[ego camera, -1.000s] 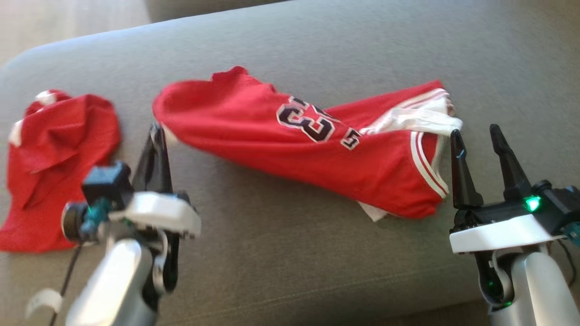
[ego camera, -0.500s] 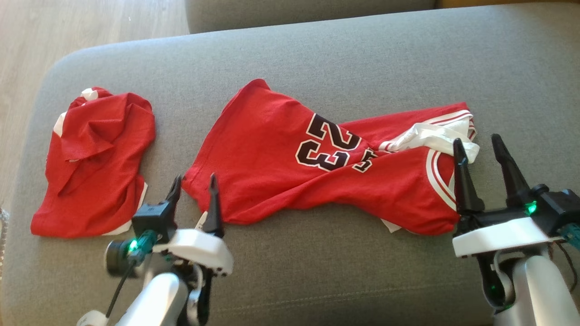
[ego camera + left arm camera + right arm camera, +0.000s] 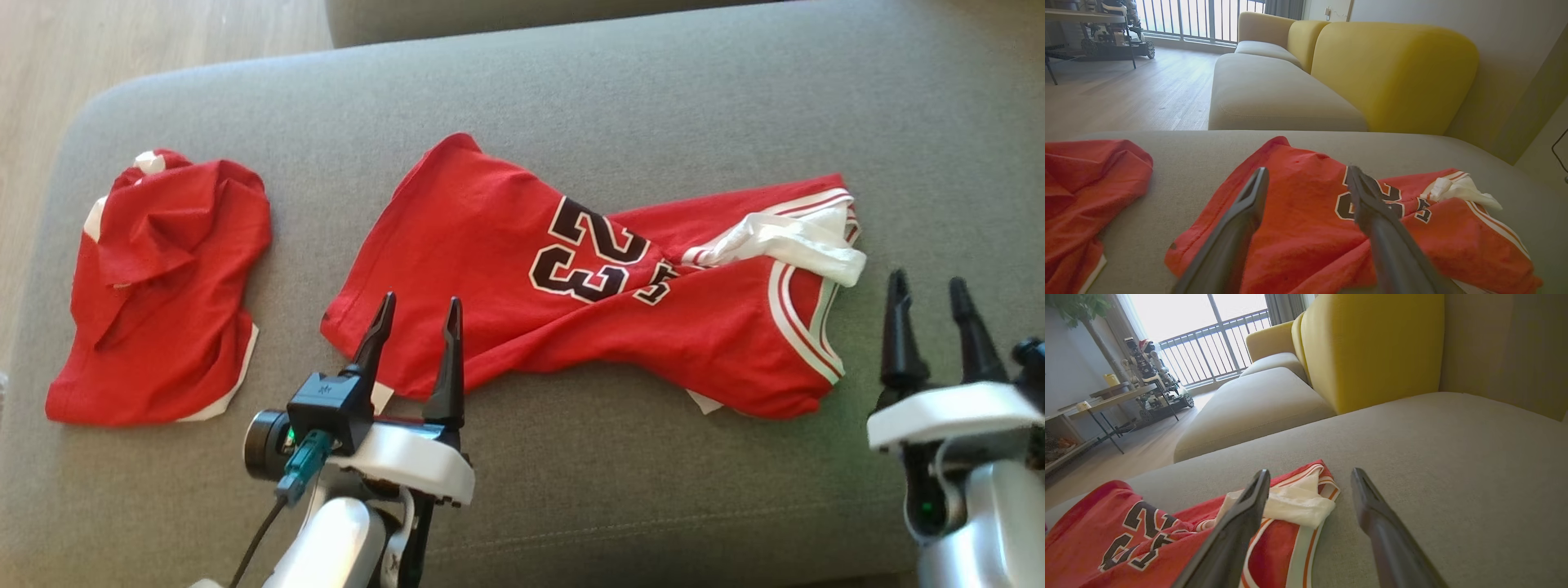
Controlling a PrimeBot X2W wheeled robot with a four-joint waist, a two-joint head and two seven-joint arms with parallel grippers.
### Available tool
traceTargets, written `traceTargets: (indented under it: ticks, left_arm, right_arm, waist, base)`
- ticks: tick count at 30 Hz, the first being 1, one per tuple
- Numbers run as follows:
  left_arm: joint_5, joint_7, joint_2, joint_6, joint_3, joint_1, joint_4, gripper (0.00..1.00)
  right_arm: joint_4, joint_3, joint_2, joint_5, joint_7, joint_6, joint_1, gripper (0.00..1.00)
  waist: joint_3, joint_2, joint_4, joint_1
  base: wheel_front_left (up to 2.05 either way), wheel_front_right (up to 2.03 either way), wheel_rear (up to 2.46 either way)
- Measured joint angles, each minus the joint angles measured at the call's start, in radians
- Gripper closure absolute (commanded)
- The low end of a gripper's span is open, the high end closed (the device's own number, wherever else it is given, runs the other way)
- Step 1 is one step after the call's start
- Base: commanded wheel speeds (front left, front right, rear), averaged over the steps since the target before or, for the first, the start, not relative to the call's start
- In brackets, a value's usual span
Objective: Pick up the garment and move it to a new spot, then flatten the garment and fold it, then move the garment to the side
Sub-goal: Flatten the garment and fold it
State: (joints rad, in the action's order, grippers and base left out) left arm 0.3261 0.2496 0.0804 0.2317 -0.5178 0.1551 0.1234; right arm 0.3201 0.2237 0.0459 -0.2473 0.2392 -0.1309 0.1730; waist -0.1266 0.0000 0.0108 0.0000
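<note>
Left gripper (image 3: 420,299): fingers (image 3: 1237,228) spread wide, nothing pinched. Tips over the hem corner of the red jersey (image 3: 490,237); contact with cloth not clear from either view. Small white mark on the black camera block (image 3: 326,400) behind the fingers, too small to read.

Right gripper (image 3: 927,278): fingers spread too, empty. Just beside the jersey's neck end, over bare cushion, apart from the cloth.

Jersey lying loose on the grey cushion (image 3: 571,98), not flat: twisted through the middle, hem end wide and fairly smooth, neck end bunched. Black number "23" (image 3: 592,260) with white outline across the middle, readable though turned on its side in the head view. Next to it a partly folded-under character, not readable. White-and-red striped trim along the neck end, with a wad of white fabric (image 3: 804,245) turned out on top there.

Second red garment (image 3: 163,286), crumpled, white edging showing, well apart from the jersey's hem end on the same cushion. No writing visible on it.

Beyond the jersey: wood floor (image 3: 163,41), and a yellow backrest (image 3: 1392,73) behind a further grey seat.
</note>
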Motion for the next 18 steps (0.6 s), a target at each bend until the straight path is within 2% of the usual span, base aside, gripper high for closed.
traceTargets:
  ticks: [6,18]
  left_arm:
    - [-0.038,0.000,-0.017,-0.040,0.023,-0.009,0.008,0.00]
    - [-0.071,0.000,-0.024,-0.069,0.050,-0.006,0.010,0.00]
  right_arm:
    - [0.155,0.046,0.000,-0.142,0.000,0.000,0.114,0.00]
    - [0.359,0.098,0.001,-0.123,0.005,0.000,0.244,0.00]
  waist:
    - [-0.030,0.0000,0.027,0.0000]
    - [-0.098,0.0000,0.074,0.0000]
  base:
    - [0.00,0.00,0.00]
    - [0.00,0.00,0.00]
